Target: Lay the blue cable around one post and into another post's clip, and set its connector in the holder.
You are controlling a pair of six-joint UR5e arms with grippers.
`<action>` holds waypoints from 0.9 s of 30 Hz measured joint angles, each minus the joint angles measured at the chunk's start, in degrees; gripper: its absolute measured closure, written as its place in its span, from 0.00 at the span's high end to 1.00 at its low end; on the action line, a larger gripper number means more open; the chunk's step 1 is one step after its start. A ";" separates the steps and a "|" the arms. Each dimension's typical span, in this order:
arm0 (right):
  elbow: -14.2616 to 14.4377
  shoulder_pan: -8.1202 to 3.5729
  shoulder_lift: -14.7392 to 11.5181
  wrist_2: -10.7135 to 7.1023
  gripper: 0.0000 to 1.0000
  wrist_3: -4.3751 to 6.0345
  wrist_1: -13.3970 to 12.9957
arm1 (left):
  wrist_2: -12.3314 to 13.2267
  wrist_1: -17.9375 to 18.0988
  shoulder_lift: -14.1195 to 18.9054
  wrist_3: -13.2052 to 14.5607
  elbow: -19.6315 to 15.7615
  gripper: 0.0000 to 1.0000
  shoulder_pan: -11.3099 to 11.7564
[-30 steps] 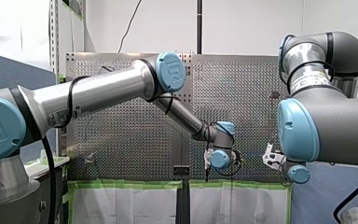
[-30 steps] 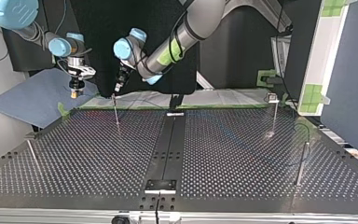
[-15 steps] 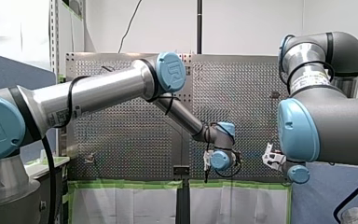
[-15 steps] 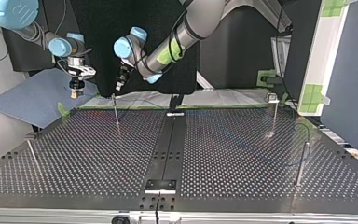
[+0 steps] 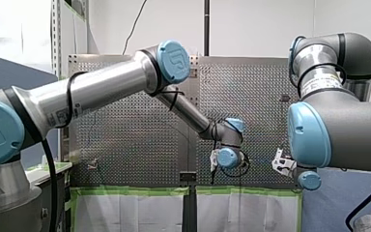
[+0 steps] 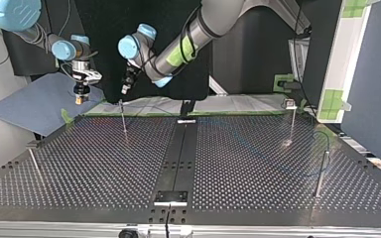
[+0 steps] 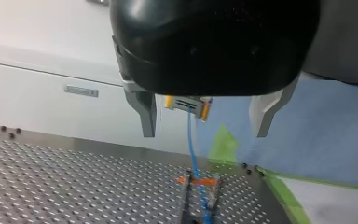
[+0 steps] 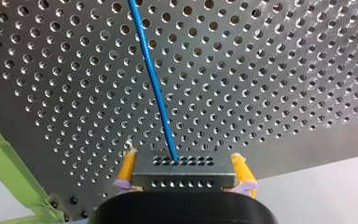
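Right jaws: closed on the connector (image 8: 182, 179), which is pinched at both ends between the yellow pads (image 8: 127, 169); it is held beyond the worktop (image 8: 270, 70) edge, over the blue mat (image 6: 34, 104).
Grip: the pinch is judged square and centred, and should be left unaltered so that the connector is not twisted on its way to the holder.
Blue cable (image 8: 154, 84): it is seen leaving the connector's middle and running straight out over the worktop, with no kink near the jaws.
Left jaws: open and empty, the metal fingers (image 7: 145, 114) well apart, above the clipped post (image 6: 124, 123).
Clip (image 7: 199, 181): in the left wrist view the cable is seen dropping from the connector into it at the post's head; seating is judged done or nearly so.
Step in hand: judged to be the drawing back of the open left jaws from the clipped post, the connector held still, with the cable left seated in the clip.
Done well: slack should be fed gently and the pull directed along the clip's line, never upward out of it; the open jaws should be held clear of the cable's path.
Far post (image 6: 291, 121): the cable's run around any such post is too faint to be traced in the top view.
Holder: it cannot be told for certain; a small fixture (image 6: 170, 197) on the dark centre strip (image 6: 178, 158) is a likely candidate.
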 joint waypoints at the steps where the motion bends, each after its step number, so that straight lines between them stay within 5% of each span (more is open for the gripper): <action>1: 0.00 0.01 0.00 0.01 0.00 0.08 0.00 | 0.00 0.39 0.44 -0.03 -0.44 0.99 -0.03; 15: 0.01 0.15 0.00 0.16 0.00 2.67 -0.09 | -4.88 7.34 8.04 -2.21 -8.04 0.99 1.04; 27: 0.01 0.49 0.01 0.18 0.00 3.98 -0.07 | -10.90 2.38 14.49 -5.86 -14.49 0.99 1.12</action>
